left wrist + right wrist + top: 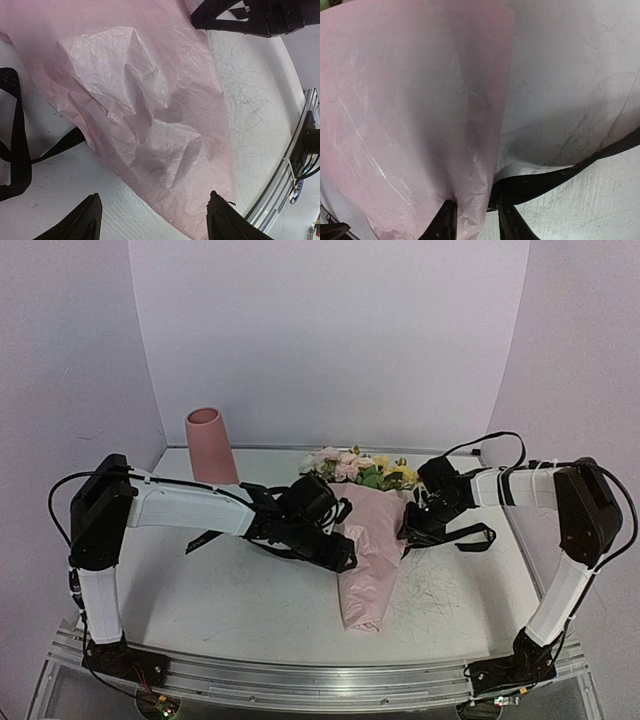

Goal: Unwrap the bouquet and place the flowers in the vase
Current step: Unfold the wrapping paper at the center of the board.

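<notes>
The bouquet lies across the middle of the table, its crinkled pink paper (368, 550) pointing toward me. The flowers (355, 468), pink, cream and yellow, show at its far end. The pink vase (210, 445) stands upright at the back left. My left gripper (153, 197) hovers open over the paper's (140, 115) left edge with nothing between its fingers. My right gripper (476, 202) is at the paper's right edge, its jaws partly open around it. The black ribbon (560, 175) lies loose beside that gripper's right finger.
More black ribbon (20, 150) trails on the table left of the paper, and a loop (475, 537) lies under the right arm. The table's metal front rail (320, 680) runs along the near edge. White walls close in the back and sides.
</notes>
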Robot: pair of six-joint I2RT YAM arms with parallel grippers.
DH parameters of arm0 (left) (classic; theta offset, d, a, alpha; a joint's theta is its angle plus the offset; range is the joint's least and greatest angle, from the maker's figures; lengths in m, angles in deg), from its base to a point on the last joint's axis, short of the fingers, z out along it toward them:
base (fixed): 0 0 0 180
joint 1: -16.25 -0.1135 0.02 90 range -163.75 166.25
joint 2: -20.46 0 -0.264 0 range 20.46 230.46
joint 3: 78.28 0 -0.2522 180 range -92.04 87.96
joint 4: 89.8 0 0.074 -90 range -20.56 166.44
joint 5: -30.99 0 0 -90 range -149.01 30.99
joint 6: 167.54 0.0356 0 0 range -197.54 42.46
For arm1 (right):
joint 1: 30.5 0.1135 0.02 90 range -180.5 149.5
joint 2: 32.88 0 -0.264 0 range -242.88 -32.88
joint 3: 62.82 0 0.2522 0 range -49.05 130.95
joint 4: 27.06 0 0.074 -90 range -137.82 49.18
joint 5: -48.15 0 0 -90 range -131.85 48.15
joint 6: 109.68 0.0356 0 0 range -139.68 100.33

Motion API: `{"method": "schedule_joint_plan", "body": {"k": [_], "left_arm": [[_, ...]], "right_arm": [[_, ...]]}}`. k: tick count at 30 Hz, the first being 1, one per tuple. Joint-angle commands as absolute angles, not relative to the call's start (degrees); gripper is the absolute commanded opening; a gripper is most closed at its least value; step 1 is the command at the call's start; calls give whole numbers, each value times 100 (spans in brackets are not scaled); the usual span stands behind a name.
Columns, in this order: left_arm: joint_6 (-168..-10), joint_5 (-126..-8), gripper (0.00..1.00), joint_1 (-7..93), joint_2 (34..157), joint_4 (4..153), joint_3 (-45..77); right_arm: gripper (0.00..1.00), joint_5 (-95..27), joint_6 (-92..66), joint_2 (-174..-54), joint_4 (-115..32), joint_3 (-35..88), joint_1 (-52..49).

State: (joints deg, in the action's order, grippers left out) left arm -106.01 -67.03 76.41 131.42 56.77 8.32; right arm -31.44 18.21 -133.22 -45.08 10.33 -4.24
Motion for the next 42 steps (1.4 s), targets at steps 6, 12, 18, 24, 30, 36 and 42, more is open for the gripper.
{"method": "schedule_joint_plan", "body": {"k": [6, 12, 18, 24, 30, 36, 42], "left_arm": [[-10566, -6706, 72, 7604, 13325, 5513, 490], [-10574, -6599, 72, 7609, 13353, 5481, 433], [-10466, -6102, 69, 7612, 13183, 5339, 409], [-10590, -4722, 72, 7609, 12528, 5235, 664], [-10724, -3702, 74, 7610, 11944, 5199, 895], [-10922, -2466, 74, 7610, 11293, 5078, 1058], [-11069, -1633, 74, 7610, 10509, 5079, 1412]], "right_arm": [[26, -2284, 1571, -13073, -4138, 1308, -450], [26, -1991, 1569, -12903, -3914, 1464, -450], [30, -1306, 1513, -12809, -3811, 1683, -454], [33, -727, 1535, -13019, -3724, 2094, -450], [36, -217, 1620, -13457, -3597, 2744, -213], [39, -162, 1763, -13865, -3589, 3482, 336], [39, 6, 1816, -14506, -3581, 4313, 1061]]}}
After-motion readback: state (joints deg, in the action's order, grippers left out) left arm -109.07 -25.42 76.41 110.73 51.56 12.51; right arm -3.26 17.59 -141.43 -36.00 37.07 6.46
